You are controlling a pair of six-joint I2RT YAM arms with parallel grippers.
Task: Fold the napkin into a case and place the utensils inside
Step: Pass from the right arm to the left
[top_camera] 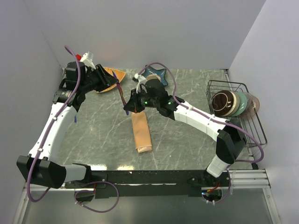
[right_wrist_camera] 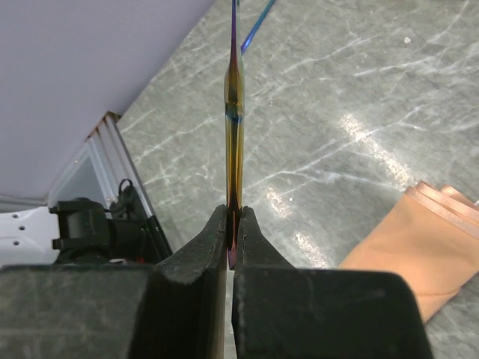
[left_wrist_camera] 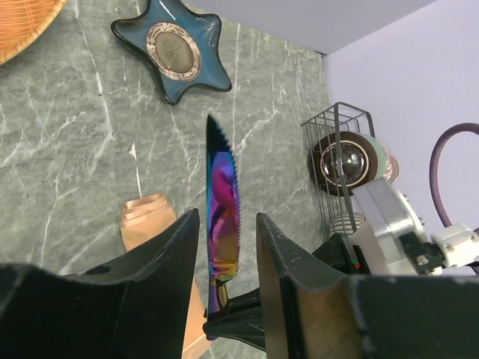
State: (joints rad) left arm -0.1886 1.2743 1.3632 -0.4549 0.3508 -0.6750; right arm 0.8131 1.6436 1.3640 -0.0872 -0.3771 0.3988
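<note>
Right hand point(right_wrist_camera: 232, 217): closed tight on the knife, pinching one end of it between both fingers; in the top view it sits at the far end of the napkin.
Left hand point(left_wrist_camera: 226, 218): open, one finger on each side of the knife blade with a thin gap showing on both sides; it reaches in from the far-left part of the tabletop.
Tabletop point(top_camera: 187, 140): grey-green marble pattern carrying everything else.
Wire rack point(top_camera: 250, 130): black, at the right edge, with round bowls point(top_camera: 224, 102) standing on edge inside it.
Napkin point(top_camera: 141, 133): shiny peach-orange cloth, folded into a long narrow strip and lying flat near the middle of the tabletop, running from the right hand toward the near edge; layered folds show at its far end.
Orange dish point(top_camera: 117, 74): at the far left, partly hidden behind the left arm.
Star dish point(left_wrist_camera: 172, 48): dark blue, star-shaped, with a pale oval centre, at the far edge beyond the right hand.
Knife point(left_wrist_camera: 223, 187): slim, with a serrated edge and an iridescent purple-pink sheen, held up off the tabletop between the two hands, apart from the napkin.
</note>
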